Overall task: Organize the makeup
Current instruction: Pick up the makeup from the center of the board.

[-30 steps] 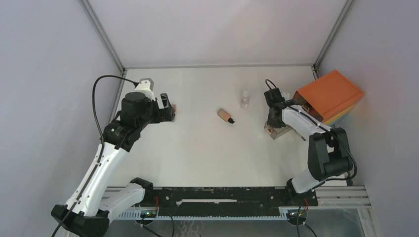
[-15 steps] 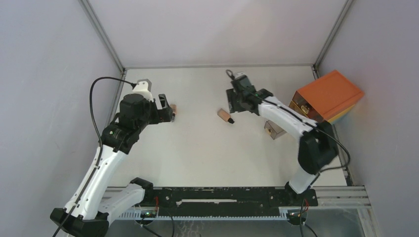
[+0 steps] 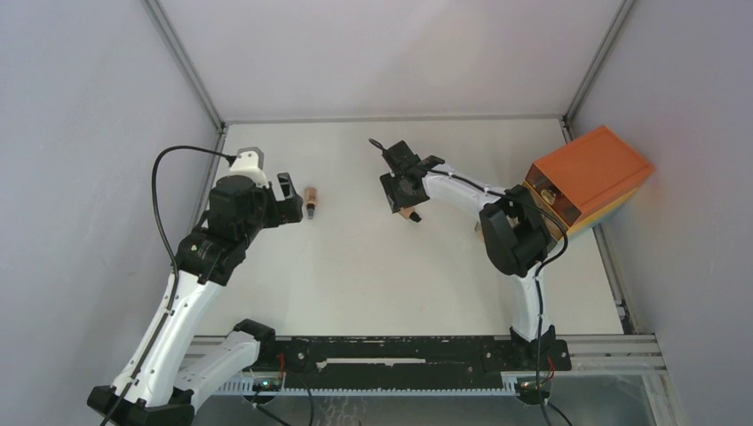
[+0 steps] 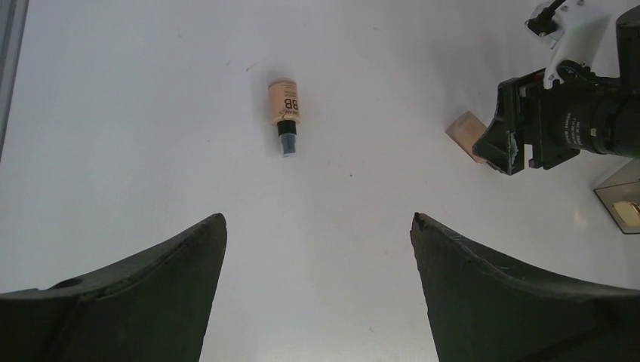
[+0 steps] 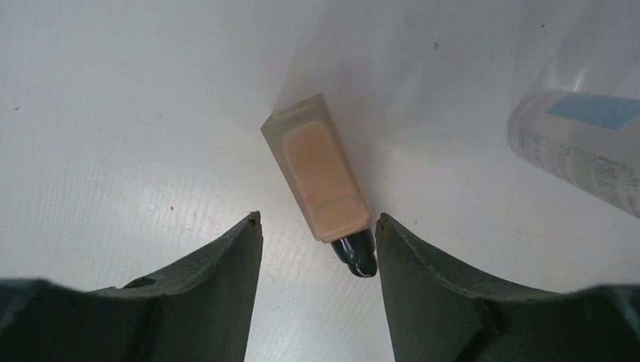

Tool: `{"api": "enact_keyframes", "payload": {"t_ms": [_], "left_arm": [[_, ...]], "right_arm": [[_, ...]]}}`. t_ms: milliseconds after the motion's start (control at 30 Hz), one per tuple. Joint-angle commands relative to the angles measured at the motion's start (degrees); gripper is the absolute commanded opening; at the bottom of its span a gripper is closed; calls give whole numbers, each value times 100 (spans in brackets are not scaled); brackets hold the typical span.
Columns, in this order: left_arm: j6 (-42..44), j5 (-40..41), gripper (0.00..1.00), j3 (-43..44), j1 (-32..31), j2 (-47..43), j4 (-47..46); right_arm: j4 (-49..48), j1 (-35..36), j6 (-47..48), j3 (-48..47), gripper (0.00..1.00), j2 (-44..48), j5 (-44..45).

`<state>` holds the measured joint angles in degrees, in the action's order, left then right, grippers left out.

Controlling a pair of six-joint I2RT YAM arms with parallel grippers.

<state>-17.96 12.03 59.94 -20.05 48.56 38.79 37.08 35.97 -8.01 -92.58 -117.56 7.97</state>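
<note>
Right end effector (image 5: 317,222) is hovering wide open over the peach bottle (image 5: 315,170) lying mid-tabletop (image 5: 113,113), cap pointing near-right, long axis running between the fingers, slightly skewed. Left end effector (image 4: 317,219) is farther, gaping empty.

One bottle (image 4: 284,115) is lying on the worktop (image 3: 355,266) toward the left, just ahead of the left gripper (image 4: 319,219) and apart from it. A tube (image 5: 321,177) is lying near the middle, its cap end sitting between the right gripper's (image 5: 317,219) spread fingers. Another bottle (image 5: 581,147) is resting near that tube. A box (image 3: 590,173) is standing at the far right edge.
</note>
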Motion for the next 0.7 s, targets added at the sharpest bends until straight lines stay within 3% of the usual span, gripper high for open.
{"api": "enact_keyframes", "payload": {"t_ms": [0,233,433,567,667], "left_arm": [[-5,132,95,-114,39,-89,-46],[-3,113,95,-132,37,-83,-55],[7,126,95,-115,43,-97,-56],[42,141,95,-59,37,-76,-63],[60,110,95,-35,37,-31,-109]], "right_arm": [[-61,-86,1,-226,63,-178,-92],[-121,-131,-27,-391,56,-455,-118],[5,-212,-300,-531,22,-373,-223],[213,-372,-974,-275,12,515,-114],[561,-651,-2301,207,11,1453,342]]}}
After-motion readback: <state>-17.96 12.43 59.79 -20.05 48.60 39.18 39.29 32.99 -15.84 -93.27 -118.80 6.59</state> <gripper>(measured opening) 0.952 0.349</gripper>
